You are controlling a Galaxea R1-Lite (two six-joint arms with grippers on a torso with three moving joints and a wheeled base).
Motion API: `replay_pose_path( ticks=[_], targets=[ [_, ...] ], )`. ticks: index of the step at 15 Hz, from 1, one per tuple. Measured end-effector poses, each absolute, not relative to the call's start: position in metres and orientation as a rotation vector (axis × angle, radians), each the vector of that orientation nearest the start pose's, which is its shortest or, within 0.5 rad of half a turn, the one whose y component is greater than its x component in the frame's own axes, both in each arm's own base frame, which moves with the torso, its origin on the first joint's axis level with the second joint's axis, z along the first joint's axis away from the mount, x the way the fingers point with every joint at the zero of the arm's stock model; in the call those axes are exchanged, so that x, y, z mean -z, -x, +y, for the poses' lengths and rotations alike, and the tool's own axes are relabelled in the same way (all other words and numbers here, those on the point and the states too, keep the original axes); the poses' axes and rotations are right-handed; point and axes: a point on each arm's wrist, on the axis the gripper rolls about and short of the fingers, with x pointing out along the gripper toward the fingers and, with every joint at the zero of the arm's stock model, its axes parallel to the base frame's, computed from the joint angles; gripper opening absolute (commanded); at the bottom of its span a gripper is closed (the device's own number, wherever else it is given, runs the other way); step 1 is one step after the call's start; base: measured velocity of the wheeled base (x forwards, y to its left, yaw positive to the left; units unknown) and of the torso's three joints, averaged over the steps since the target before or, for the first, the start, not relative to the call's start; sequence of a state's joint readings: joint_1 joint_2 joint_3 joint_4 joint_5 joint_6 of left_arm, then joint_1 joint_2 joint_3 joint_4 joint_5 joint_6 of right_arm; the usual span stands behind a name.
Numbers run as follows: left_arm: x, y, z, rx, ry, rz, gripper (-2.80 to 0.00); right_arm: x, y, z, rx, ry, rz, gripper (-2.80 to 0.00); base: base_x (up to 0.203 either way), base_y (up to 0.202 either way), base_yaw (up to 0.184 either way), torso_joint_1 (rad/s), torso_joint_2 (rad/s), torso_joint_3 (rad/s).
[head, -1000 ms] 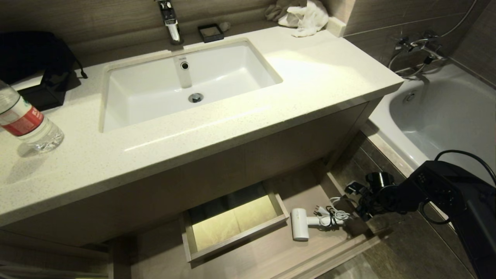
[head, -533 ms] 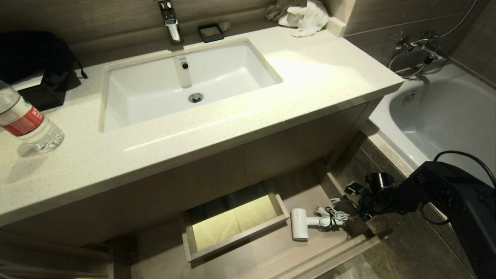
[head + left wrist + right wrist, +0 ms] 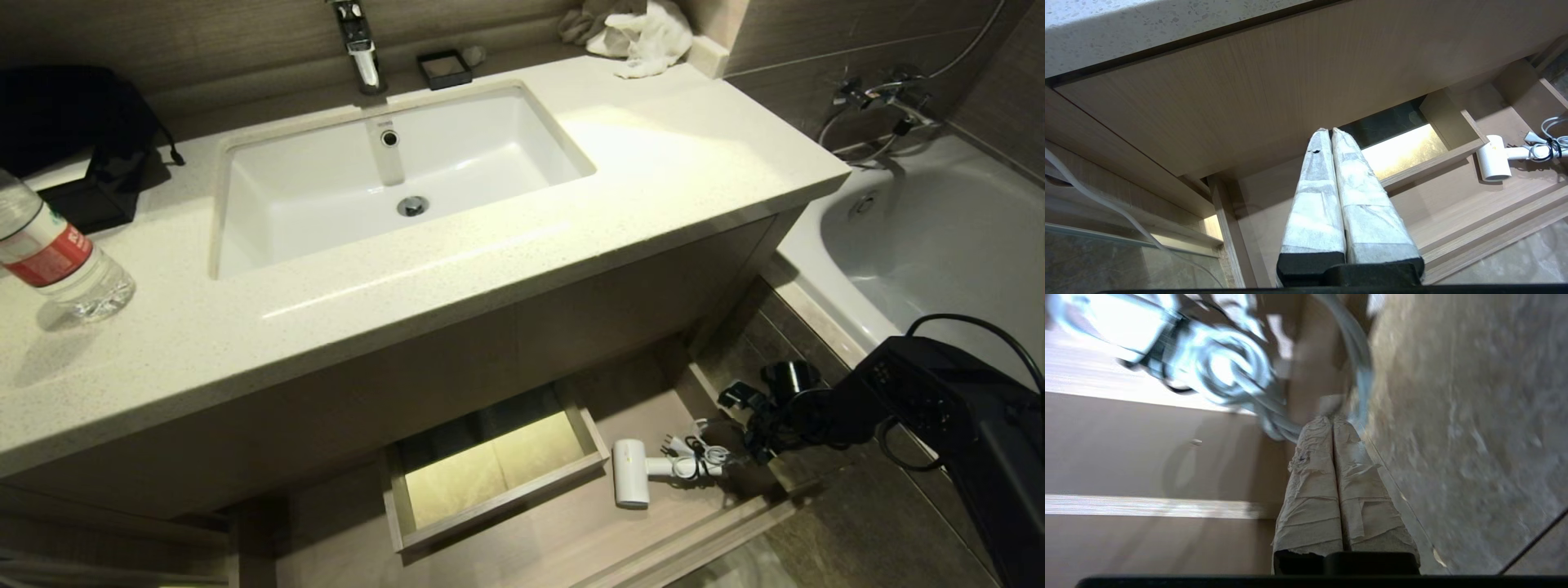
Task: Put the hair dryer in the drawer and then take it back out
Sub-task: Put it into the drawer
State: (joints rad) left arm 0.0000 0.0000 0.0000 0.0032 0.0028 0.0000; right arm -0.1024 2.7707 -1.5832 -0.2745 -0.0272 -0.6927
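Observation:
The small white hair dryer [image 3: 633,482] lies on its side in the pulled-out light-wood drawer [image 3: 531,539], its bundled white cord [image 3: 698,461] trailing to the right. From the right, my right gripper [image 3: 739,441] reaches low into the drawer's right end. In the right wrist view its taped fingers are pressed together, and the right gripper [image 3: 1332,418] has its tips among the cord loops [image 3: 1224,371]; whether a strand is pinched is hidden. My left gripper [image 3: 1329,130] is shut and empty, parked before the cabinet front. From there the hair dryer [image 3: 1492,163] lies off to one side.
A boxed cutout [image 3: 490,469] sits in the drawer left of the dryer. The stone countertop [image 3: 669,155] with its sink [image 3: 392,171] overhangs the drawer. On it stand a water bottle [image 3: 57,261] and a white cloth [image 3: 645,37]. A bathtub [image 3: 939,237] is close at right.
My right arm has edged a little to the left, bringing its gripper nearer the cord bundle. The hair dryer has stayed where it lay.

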Motion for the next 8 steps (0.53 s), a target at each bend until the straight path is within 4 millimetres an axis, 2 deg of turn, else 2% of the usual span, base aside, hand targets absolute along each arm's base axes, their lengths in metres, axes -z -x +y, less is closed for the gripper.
replay_pose_path(
  ticks=[4,8],
  targets=[
    [-0.075,0.023,0.0,-0.003,0.0,0.003,-2.8,0.101,-0.476,-0.037,-0.226,0.621,0.897,-2.8,0.0,0.0,0.0,0.0,0.0,0.0],
    [-0.075,0.023,0.0,-0.003,0.0,0.003,-2.8,0.094,-0.477,-0.038,-0.222,0.63,0.892,-2.8,0.0,0.0,0.0,0.0,0.0,0.0]
  ],
)
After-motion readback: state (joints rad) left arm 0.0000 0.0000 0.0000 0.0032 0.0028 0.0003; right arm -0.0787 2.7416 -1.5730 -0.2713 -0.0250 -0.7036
